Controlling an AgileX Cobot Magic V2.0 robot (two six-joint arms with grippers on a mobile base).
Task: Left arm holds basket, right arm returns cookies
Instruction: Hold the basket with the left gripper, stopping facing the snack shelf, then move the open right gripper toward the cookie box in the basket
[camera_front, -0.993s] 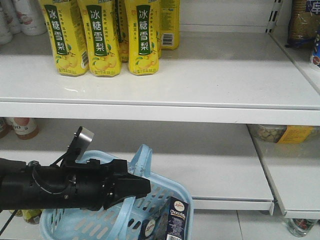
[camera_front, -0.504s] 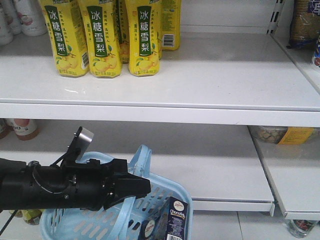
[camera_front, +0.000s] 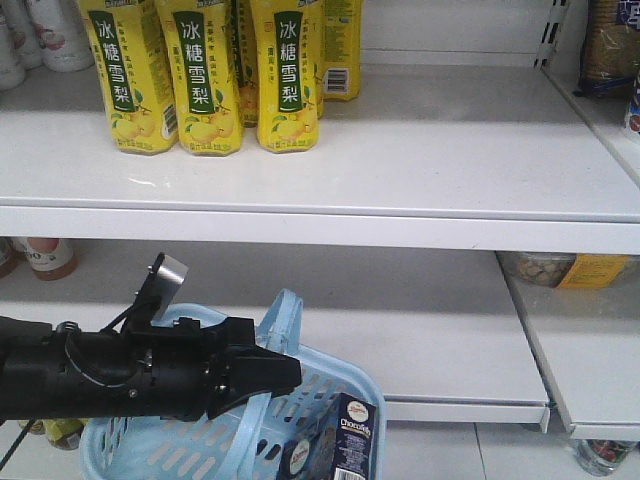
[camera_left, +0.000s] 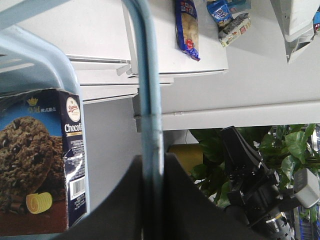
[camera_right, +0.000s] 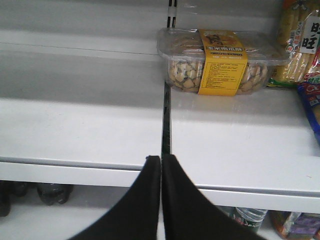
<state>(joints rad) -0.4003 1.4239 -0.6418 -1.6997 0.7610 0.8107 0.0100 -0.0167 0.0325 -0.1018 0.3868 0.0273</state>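
Observation:
My left arm (camera_front: 100, 380) reaches in from the lower left. Its gripper (camera_front: 288, 372) is shut on the flat loop handle (camera_front: 285, 318) of the pale blue basket (camera_front: 340, 385), which hangs in front of the lower shelf. In the left wrist view the jaws (camera_left: 152, 162) clamp the handle (camera_left: 148, 100). The navy cookies carton (camera_front: 350, 440) stands inside the basket at its right side; it also shows in the left wrist view (camera_left: 40, 165). My right gripper (camera_right: 161, 159) is shut and empty, level with a shelf edge. Part of the right arm (camera_left: 250, 185) shows in the left wrist view.
Yellow drink bottles (camera_front: 200, 75) stand at the upper shelf's (camera_front: 450, 150) left. The middle shelf (camera_front: 430, 330) lies behind the basket. A clear tub with a yellow label (camera_right: 220, 62) and snack packets (camera_right: 300, 45) sit on the right shelf. A green plant (camera_left: 290, 145) is behind.

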